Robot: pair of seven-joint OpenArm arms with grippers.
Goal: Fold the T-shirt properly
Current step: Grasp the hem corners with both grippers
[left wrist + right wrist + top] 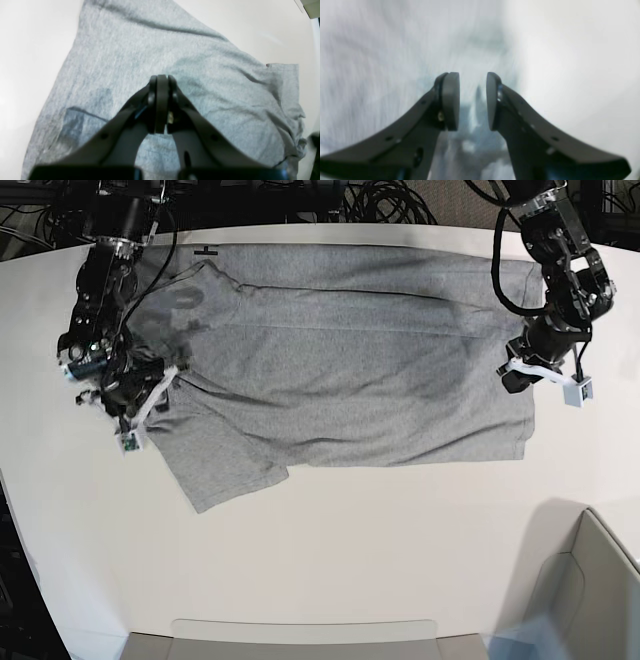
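Observation:
The heather-grey T-shirt (pixel 350 350) lies spread across the white table, with one sleeve (pixel 225 475) pointing toward the front left. My left gripper (pixel 515 375) hovers at the shirt's right edge. In the left wrist view its pads are pressed together with nothing between them, so the left gripper (pixel 162 80) is shut over wrinkled T-shirt cloth (pixel 125 50). My right gripper (pixel 160 385) hovers at the shirt's left edge near the sleeve. Seen from the right wrist, the right gripper (pixel 472 75) has a clear gap between its pads, above blurred T-shirt fabric (pixel 370 50).
Bare white table (pixel 350 550) stretches in front of the shirt. An open box (pixel 590 580) stands at the front right corner, and a flat tray edge (pixel 300 635) runs along the front. Cables (pixel 380 200) lie behind the table.

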